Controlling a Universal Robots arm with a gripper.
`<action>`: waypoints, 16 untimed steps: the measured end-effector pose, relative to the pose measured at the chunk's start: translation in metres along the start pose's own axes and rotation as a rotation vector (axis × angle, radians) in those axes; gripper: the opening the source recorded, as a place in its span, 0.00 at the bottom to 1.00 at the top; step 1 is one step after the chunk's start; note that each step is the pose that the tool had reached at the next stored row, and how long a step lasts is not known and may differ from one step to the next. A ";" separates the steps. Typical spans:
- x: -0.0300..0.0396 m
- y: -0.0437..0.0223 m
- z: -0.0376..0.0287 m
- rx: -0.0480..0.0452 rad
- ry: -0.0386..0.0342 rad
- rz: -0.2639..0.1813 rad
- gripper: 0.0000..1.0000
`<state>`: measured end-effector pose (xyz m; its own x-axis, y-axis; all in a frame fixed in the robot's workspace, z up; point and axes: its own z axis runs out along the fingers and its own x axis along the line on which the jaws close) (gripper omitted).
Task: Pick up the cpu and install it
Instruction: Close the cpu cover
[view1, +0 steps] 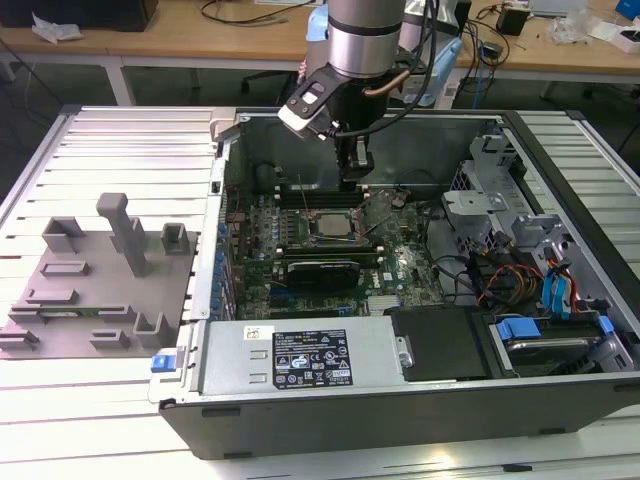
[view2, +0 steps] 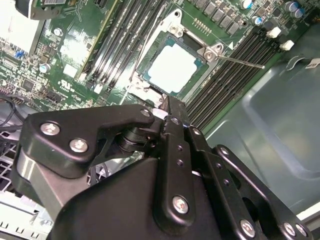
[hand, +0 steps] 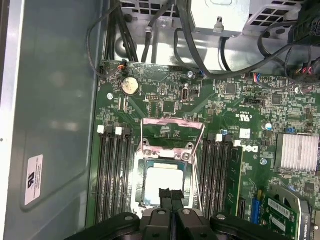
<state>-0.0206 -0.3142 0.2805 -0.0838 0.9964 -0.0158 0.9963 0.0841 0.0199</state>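
The cpu (view1: 330, 226) lies flat in the socket on the green motherboard (view1: 262, 262), inside the open computer case. Its pale silvery top (hand: 159, 181) shows in both wrist views, framed by the metal socket rim (hand: 143, 156). The socket's load plate (hand: 172, 131) is swung up and open, and a thin lever (view2: 242, 61) sticks out beside the socket. My gripper (view1: 354, 172) hangs just above the board at the cpu's edge. Its black fingertips (hand: 165, 193) are pressed together with nothing between them, over the rim of the chip (view2: 172, 67).
Rows of memory slots (hand: 112, 175) flank the socket on both sides. The case's grey wall (hand: 55, 100) is close by. A power supply (view1: 300, 360) and a drive cage with blue cables (view1: 545, 290) fill the case's front and the exterior view's right. A grey fixture (view1: 90, 290) lies outside the case.
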 end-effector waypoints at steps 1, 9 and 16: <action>-0.0001 0.0008 0.0000 0.0000 0.0000 0.000 0.11; -0.0016 0.0195 0.0004 0.0000 -0.0001 0.000 0.11; -0.0029 0.0354 0.0008 0.0000 0.0000 0.000 0.11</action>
<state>0.0149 -0.3141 0.2805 -0.0839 0.9964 -0.0159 0.9963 0.0842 0.0198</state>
